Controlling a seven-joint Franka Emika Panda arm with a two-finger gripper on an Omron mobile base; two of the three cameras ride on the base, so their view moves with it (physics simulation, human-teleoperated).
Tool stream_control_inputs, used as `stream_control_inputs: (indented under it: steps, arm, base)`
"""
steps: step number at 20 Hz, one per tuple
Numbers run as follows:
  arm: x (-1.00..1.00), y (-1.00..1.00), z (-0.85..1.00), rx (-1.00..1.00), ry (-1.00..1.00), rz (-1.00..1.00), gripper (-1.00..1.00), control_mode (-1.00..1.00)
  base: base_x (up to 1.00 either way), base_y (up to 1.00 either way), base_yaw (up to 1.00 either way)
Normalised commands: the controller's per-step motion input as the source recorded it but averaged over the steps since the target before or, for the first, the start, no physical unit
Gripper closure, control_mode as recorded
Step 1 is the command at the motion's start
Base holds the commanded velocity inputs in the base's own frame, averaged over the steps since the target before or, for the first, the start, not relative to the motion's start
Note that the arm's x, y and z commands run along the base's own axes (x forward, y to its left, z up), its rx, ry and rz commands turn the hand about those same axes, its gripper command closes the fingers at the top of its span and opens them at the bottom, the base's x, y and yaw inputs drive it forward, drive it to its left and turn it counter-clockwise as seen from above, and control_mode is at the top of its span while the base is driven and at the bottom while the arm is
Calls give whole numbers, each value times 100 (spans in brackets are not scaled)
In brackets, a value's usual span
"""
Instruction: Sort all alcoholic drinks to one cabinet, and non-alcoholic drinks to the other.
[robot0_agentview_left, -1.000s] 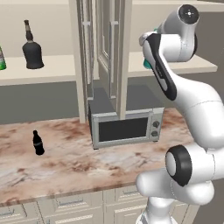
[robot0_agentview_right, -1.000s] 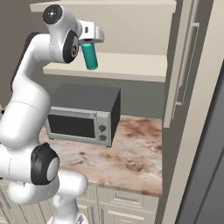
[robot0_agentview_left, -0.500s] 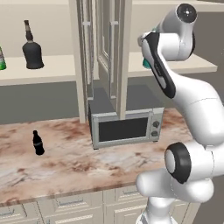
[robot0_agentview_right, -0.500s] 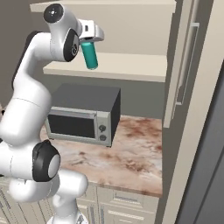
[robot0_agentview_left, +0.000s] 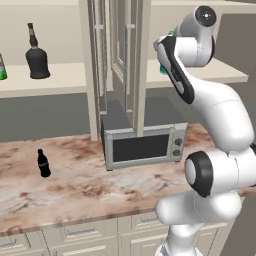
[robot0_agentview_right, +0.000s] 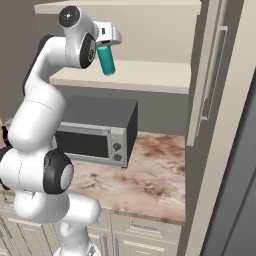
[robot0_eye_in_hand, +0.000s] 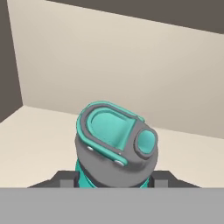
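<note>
The teal bottle (robot0_agentview_right: 106, 59) is held clamped near its cap in the gripper (robot0_agentview_right: 103, 46), tilted in the air above the front of the right-hand cabinet shelf (robot0_agentview_right: 150, 78), where it could be toppled if released while leaning.

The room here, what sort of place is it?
A kitchen, computer-rendered by the look of it. A microwave sits on a marbled counter with drawers beneath, and open cabinet shelves hang above. The tool holds a teal bottle over the right shelf.
</note>
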Motion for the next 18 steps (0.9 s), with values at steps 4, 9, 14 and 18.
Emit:
stream_control_inputs:
  steps: [4, 9, 14, 18]
  arm:
    - [39, 0, -22, 0, 0, 2, 100, -100]
    - [35, 0, -20, 0, 0, 1, 100, -100]
    - [35, 0, -27, 0, 0, 1, 100, -100]
    - [34, 0, -33, -1, 0, 2, -100, -100]
  base:
    - [0, 0, 0]
    - [0, 0, 0]
    - [0, 0, 0]
    - [0, 0, 0]
